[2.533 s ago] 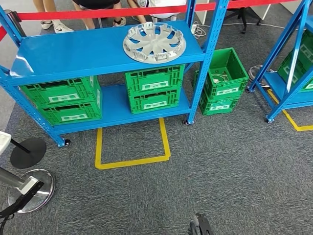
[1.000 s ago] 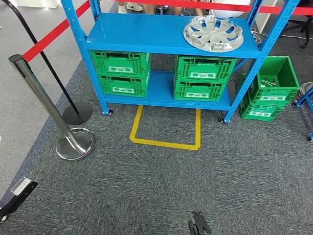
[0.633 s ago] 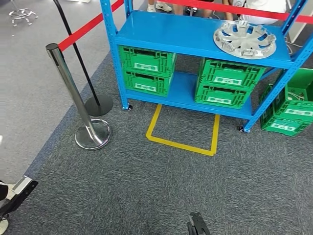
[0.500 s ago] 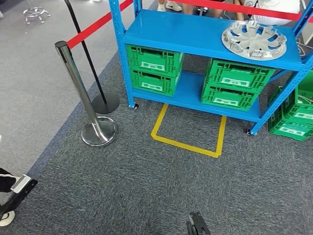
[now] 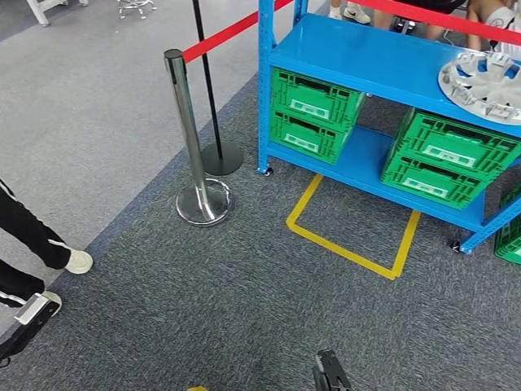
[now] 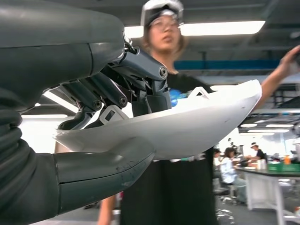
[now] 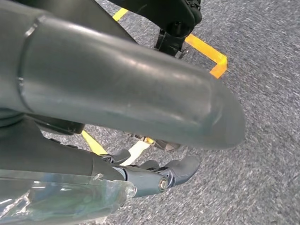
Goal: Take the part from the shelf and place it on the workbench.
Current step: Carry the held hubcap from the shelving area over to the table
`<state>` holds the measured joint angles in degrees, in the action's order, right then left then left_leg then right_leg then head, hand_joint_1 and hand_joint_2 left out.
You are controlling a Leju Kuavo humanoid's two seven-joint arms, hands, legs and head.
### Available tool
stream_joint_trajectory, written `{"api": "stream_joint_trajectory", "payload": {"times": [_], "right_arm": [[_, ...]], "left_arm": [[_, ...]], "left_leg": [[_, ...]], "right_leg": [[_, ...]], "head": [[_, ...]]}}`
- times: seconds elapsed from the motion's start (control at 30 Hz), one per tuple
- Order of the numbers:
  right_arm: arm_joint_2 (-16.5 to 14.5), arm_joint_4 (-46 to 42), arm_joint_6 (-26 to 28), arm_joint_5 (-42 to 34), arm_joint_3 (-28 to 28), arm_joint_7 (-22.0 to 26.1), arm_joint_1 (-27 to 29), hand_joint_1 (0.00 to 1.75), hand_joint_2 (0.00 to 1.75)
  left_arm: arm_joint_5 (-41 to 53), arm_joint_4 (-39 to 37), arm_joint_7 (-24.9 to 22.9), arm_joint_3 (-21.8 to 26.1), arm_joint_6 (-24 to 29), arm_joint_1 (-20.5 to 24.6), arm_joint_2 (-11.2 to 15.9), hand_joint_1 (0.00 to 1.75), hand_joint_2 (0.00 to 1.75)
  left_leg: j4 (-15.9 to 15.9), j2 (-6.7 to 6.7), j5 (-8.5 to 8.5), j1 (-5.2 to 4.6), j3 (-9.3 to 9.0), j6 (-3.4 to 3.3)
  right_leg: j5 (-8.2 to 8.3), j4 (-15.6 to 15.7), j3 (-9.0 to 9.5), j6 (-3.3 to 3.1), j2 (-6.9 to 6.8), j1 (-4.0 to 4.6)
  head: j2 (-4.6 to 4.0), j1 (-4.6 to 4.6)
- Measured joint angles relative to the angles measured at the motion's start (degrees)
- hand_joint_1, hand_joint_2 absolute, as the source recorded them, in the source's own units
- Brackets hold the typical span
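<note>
My left hand point(image 6: 106, 117) holds a white, curved, shell-like part point(image 6: 183, 126) pinched between the thick thumb on one side and the dark fingers on the other. The part juts well past the fingers. My right hand point(image 7: 152, 159) hangs over the grey carpet, with floor showing between its thumb and its lightly bent fingers point(image 7: 176, 171) and nothing held between them. The blue shelf point(image 5: 369, 57) stands at the upper right of the head view. A silver hubcap point(image 5: 485, 81) lies on its top board.
Green crates point(image 5: 313, 110) fill the shelf's lower board, and a yellow taped square point(image 5: 350, 232) marks the carpet in front. A chrome post point(image 5: 190, 138) carries a red belt. A person's legs point(image 5: 31, 244) are at the left. Another person point(image 6: 169, 187) stands close behind the held part.
The camera has swung left, so the shelf, hubcap and yellow square slid to the right of the picture. The chrome post came into view, then a person's legs at the left.
</note>
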<state>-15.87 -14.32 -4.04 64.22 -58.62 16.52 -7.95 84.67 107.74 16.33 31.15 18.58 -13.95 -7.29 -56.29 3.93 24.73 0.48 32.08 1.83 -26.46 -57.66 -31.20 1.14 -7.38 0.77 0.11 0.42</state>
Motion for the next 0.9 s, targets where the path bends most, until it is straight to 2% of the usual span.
{"api": "stream_joint_trajectory", "payload": {"times": [0.03,0.07,0.1,0.17,0.2,0.23,0.27,0.3,0.33,0.4,0.43,0.47,0.53,0.57,0.6,0.63,0.67,0.7,0.73,0.77,0.8,0.83,0.87,0.9], "right_arm": [[0.0,0.0,-0.04,-0.05,0.0,0.0,-0.02,0.0,0.0],[-0.01,0.0,-0.09,-0.12,0.0,0.0,-0.04,0.0,0.0],[-0.01,0.0,-0.16,-0.19,0.01,0.0,-0.03,0.0,0.0],[-0.02,0.01,-0.31,-0.27,0.02,0.0,0.12,0.0,0.0],[-0.01,0.01,-0.34,-0.33,0.02,-0.01,0.27,0.0,0.0],[0.01,0.02,-0.37,-0.44,0.02,-0.01,0.4,0.0,0.0],[0.02,0.01,-0.37,-0.63,0.01,0.01,0.51,0.0,0.0],[0.04,0.01,-0.37,-0.9,0.01,0.08,0.57,0.0,0.0],[0.05,0.01,-0.38,-1.16,0.0,0.18,0.6,0.0,0.0],[0.04,0.01,-0.45,-1.62,-0.01,0.46,0.68,0.0,0.0],[0.04,0.01,-0.5,-1.75,-0.01,0.6,0.75,0.0,0.0],[0.04,0.01,-0.54,-1.87,-0.02,0.7,0.84,0.0,0.0],[0.03,0.0,-0.54,-2.08,-0.02,0.84,1.0,0.0,0.0],[0.03,0.0,-0.54,-2.19,-0.03,0.89,1.05,0.0,0.0],[0.02,0.0,-0.53,-2.26,-0.03,0.95,1.09,0.0,0.0],[0.02,0.0,-0.53,-2.31,-0.05,1.0,1.13,0.0,0.0],[0.03,0.0,-0.53,-2.33,-0.08,1.02,1.22,0.0,0.0],[0.04,0.0,-0.52,-2.35,-0.12,1.03,1.33,0.0,0.0],[0.05,0.0,-0.52,-2.39,-0.17,1.03,1.46,0.0,0.0],[0.07,0.0,-0.51,-2.42,-0.22,1.04,1.56,0.0,0.0],[0.07,0.0,-0.51,-2.45,-0.26,1.04,1.61,0.0,0.0],[0.07,0.0,-0.51,-2.48,-0.29,1.05,1.61,0.0,0.0],[0.07,0.0,-0.51,-2.49,-0.32,1.07,1.59,0.0,0.0],[0.08,0.0,-0.51,-2.49,-0.33,1.08,1.55,0.0,0.0]], "left_arm": [[0.0,-0.01,0.0,0.05,0.01,-0.1,0.01,1.75,1.75],[0.01,-0.02,0.0,0.11,0.03,-0.15,0.01,1.75,1.75],[0.01,-0.03,0.01,0.15,0.05,-0.13,0.01,1.75,1.75],[0.02,-0.06,0.03,0.16,0.09,-0.01,-0.01,1.75,1.75],[0.03,-0.09,0.04,0.16,0.08,0.03,-0.02,1.75,1.75],[0.04,-0.12,0.05,0.14,0.06,0.05,-0.04,1.75,1.75],[0.09,-0.17,0.07,0.08,0.03,0.03,-0.07,1.75,1.75],[0.15,-0.24,0.07,-0.04,-0.02,0.01,-0.1,1.75,1.75],[0.23,-0.32,0.04,-0.28,-0.05,0.01,-0.17,1.75,1.75],[0.36,-0.49,-0.72,-1.12,-0.09,0.03,-0.36,1.75,1.75],[0.39,-0.54,-1.71,-1.87,-0.09,0.01,-0.38,1.75,1.75],[0.4,-0.59,-3.11,-2.84,-0.1,-0.07,-0.28,1.75,1.75],[0.42,-0.71,-6.11,-5.12,-0.21,-0.44,0.31,1.75,1.75],[0.42,-0.8,-7.29,-6.19,-0.28,-0.67,0.67,1.75,1.75],[0.42,-0.9,-8.11,-7.14,-0.35,-0.8,1.04,1.75,1.75],[0.42,-0.99,-8.64,-8.03,-0.4,-0.81,1.38,1.75,1.75],[0.42,-1.07,-9.11,-8.87,-0.47,-0.76,1.67,1.75,1.75],[0.42,-1.16,-9.61,-9.66,-0.56,-0.67,1.97,1.75,1.75],[0.42,-1.31,-10.37,-10.48,-0.69,-0.63,2.31,1.75,1.75],[0.42,-1.5,-11.3,-11.33,-0.84,-0.64,2.69,1.75,1.75],[0.42,-1.71,-12.17,-12.21,-0.96,-0.62,3.12,1.75,1.75],[0.42,-1.89,-12.94,-13.08,-1.06,-0.57,3.57,1.75,1.75],[0.42,-2.01,-13.42,-13.86,-1.11,-0.48,3.92,1.75,1.75],[0.42,-2.08,-13.69,-14.55,-1.13,-0.32,4.21,1.75,1.75]], "left_leg": [[0.02,-0.76,-0.16,-0.02,0.17,-0.41],[0.07,-1.47,-0.33,0.0,0.3,-0.77],[0.11,-2.16,-0.52,0.06,0.41,-1.17],[0.15,-3.48,-0.8,0.13,0.7,-1.81],[0.14,-4.24,-0.91,0.09,0.89,-2.03],[0.14,-5.05,-1.02,0.05,1.06,-2.15],[0.13,-5.93,-1.11,0.03,1.18,-2.17],[0.12,-6.82,-1.21,0.05,1.24,-2.12],[0.11,-7.69,-1.3,0.12,1.25,-2.0],[-0.05,-9.29,-1.47,0.19,1.38,-1.59],[-0.12,-9.97,-1.61,0.21,1.58,-1.31],[-0.15,-10.62,-1.79,0.25,1.83,-0.97],[0.0,-11.77,-2.28,0.51,2.36,-0.17],[-0.19,-11.23,-2.19,0.54,2.65,0.15],[-1.11,-9.91,-1.53,0.47,3.19,0.4],[-3.14,-8.15,-0.18,0.36,4.18,0.57],[-6.45,-6.26,1.75,0.26,5.68,0.71],[-10.44,-5.24,3.74,0.26,7.48,0.85],[-14.03,-4.83,5.21,0.29,9.08,0.96],[-16.23,-4.66,5.76,0.31,9.95,1.02],[-16.21,-4.55,5.2,0.32,9.71,1.03],[-14.11,-4.24,3.81,0.32,8.39,1.01],[-10.57,-3.48,2.04,0.32,6.25,0.98],[-6.62,-1.94,0.68,0.2,3.95,1.01]], "right_leg": [[-0.09,-0.01,-0.04,0.27,-0.39,-0.11],[-0.62,-0.51,-0.24,0.57,0.32,-0.28],[-1.71,-1.96,-0.85,0.85,1.82,-0.47],[-5.38,-8.43,-3.63,1.16,5.75,-0.68],[-7.16,-12.52,-5.49,1.15,6.77,-0.71],[-8.21,-15.66,-7.01,1.12,7.21,-0.71],[-8.2,-16.94,-7.68,1.08,7.39,-0.71],[-7.05,-15.83,-7.21,1.0,7.57,-0.75],[-5.14,-12.71,-5.71,0.92,7.98,-0.82],[-1.85,-4.69,-1.89,0.89,10.66,-1.27],[-1.14,-2.06,-0.69,0.93,11.84,-1.45],[-1.02,-0.76,-0.03,0.92,12.66,-1.52],[-0.88,-0.57,0.15,0.47,11.79,-1.37],[-0.66,-0.49,0.23,0.09,11.1,-1.32],[-0.41,-0.33,0.21,-0.33,10.35,-1.32],[-0.2,-0.16,0.19,-0.68,9.56,-1.31],[-0.12,-0.09,0.12,-0.89,8.75,-1.18],[-0.08,-0.07,0.03,-1.02,7.88,-1.06],[-0.07,-0.08,-0.08,-1.06,6.97,-0.97],[-0.08,-0.08,-0.18,-1.08,6.06,-0.93],[-0.08,-0.08,-0.23,-1.08,5.19,-0.91],[-0.1,-0.09,-0.23,-1.05,4.37,-0.9],[-0.13,-0.09,-0.18,-0.97,3.6,-0.9],[-0.25,-0.19,-0.17,-0.77,2.94,-0.73]], "head": [[0.0,0.06],[0.0,0.08],[0.0,0.15],[0.0,0.36],[0.0,0.42],[0.0,0.45],[0.0,0.46],[0.0,0.45],[0.0,0.46],[0.0,0.45],[0.0,0.43],[0.0,0.4],[0.0,0.37],[0.0,0.33],[0.0,0.15],[0.0,-0.03],[0.0,-0.21],[0.0,-0.35],[0.0,-0.35],[0.0,-0.37],[0.0,-0.37],[0.0,-0.37],[0.0,-0.37],[0.0,-0.41]]}}
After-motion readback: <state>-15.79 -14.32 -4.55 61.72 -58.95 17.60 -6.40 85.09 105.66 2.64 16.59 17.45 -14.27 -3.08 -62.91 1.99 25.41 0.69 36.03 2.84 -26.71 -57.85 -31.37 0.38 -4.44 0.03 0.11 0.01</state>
